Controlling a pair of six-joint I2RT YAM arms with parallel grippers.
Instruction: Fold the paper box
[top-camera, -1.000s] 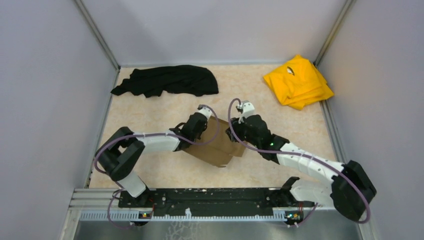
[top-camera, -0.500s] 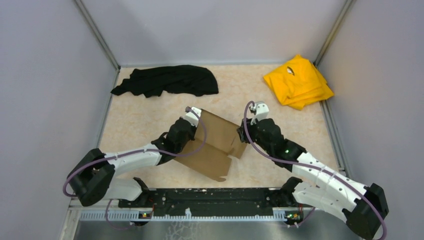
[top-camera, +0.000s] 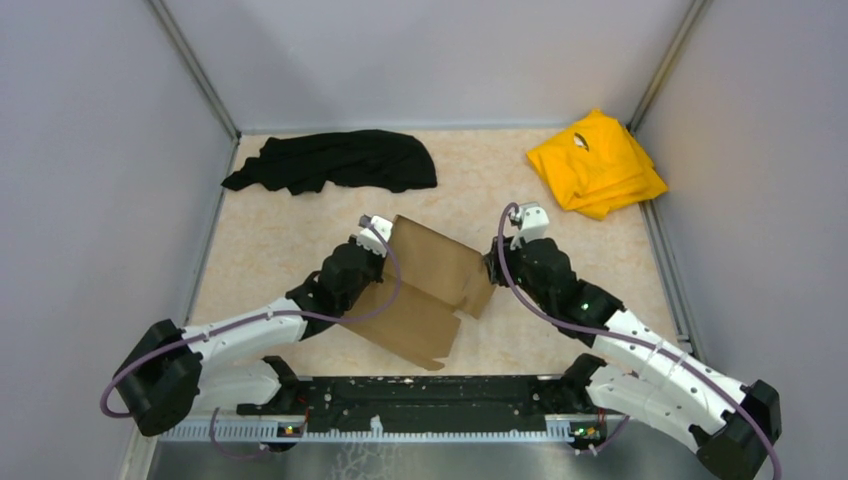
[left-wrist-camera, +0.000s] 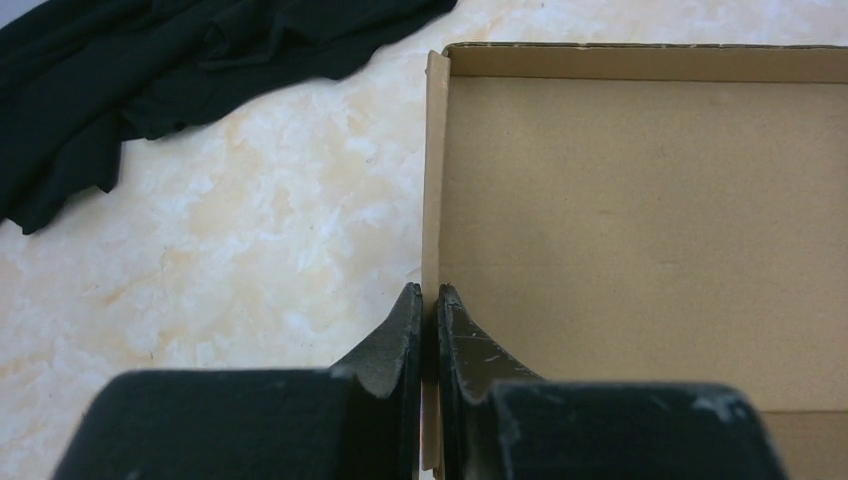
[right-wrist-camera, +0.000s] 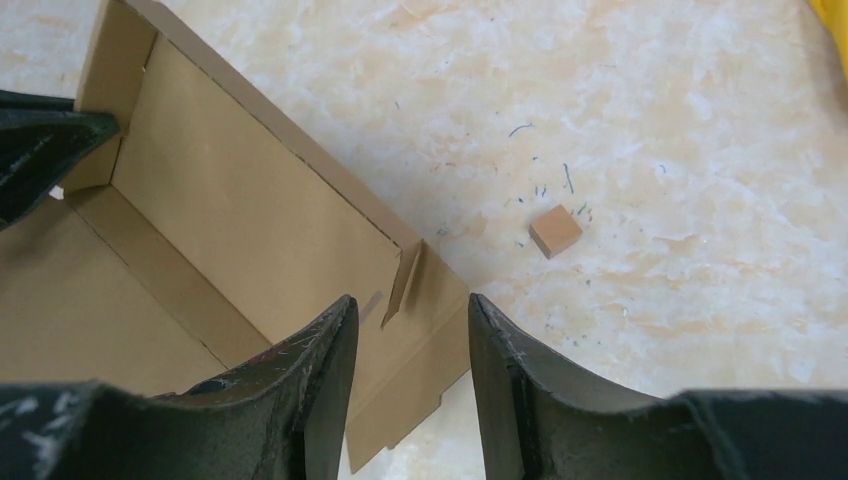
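Note:
The brown cardboard paper box (top-camera: 430, 290) lies half folded mid-table, its far wall raised and its near panel flat. My left gripper (top-camera: 372, 240) is shut on the upright left side wall; in the left wrist view the pads (left-wrist-camera: 405, 325) pinch that wall's edge, with the box floor (left-wrist-camera: 640, 220) to the right. My right gripper (top-camera: 497, 262) is open above the box's right end. In the right wrist view its jaws (right-wrist-camera: 410, 310) straddle the flat right side flap and a small raised tab, touching neither. The box interior (right-wrist-camera: 230, 210) lies to the left there.
A black cloth (top-camera: 335, 160) lies at the back left and a yellow cloth (top-camera: 597, 162) at the back right. A tiny brown cube (right-wrist-camera: 555, 231) sits on the table right of the box. Grey walls enclose the table on three sides.
Both grippers have drawn apart, the left one leftward and the right one rightward. The box has spread wider, and its left wall has moved left with the left gripper.

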